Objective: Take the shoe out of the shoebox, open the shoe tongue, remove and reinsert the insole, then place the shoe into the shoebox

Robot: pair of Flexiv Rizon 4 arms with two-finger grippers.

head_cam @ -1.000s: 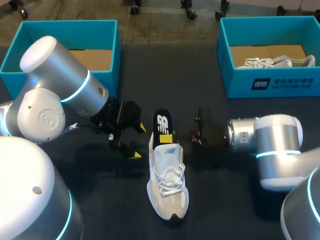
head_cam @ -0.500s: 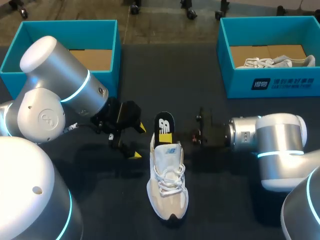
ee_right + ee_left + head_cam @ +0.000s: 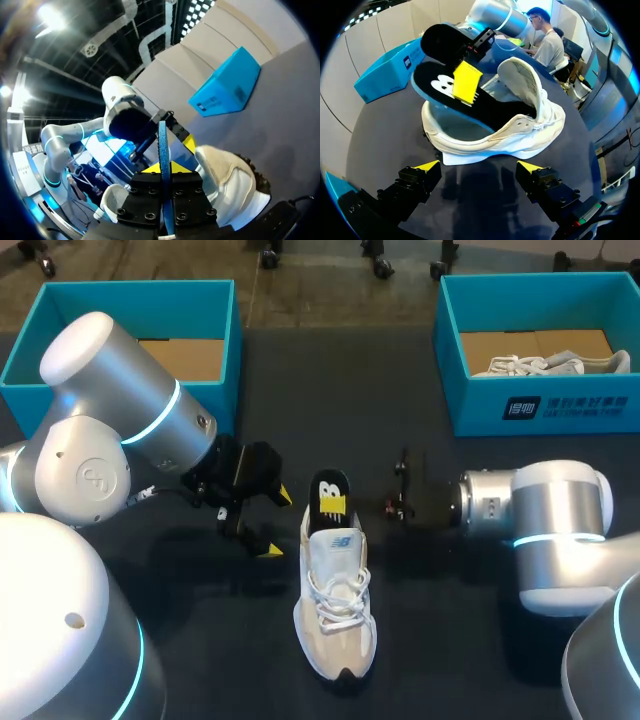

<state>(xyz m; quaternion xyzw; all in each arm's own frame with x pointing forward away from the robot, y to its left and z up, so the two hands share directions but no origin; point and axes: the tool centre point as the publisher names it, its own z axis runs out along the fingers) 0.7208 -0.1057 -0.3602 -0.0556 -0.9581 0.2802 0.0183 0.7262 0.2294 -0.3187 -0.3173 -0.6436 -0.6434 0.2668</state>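
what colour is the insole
The insole is black with a white logo and blue edge; clearest in left wrist view.

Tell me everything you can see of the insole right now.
The insole looks thin and flexible, black on top with a white mark and blue along its edge. Its front part lies inside the white shoe, and its heel end slants up out of the shoe's opening. The right tool is shut on that raised heel end, one yellow tip against each face.
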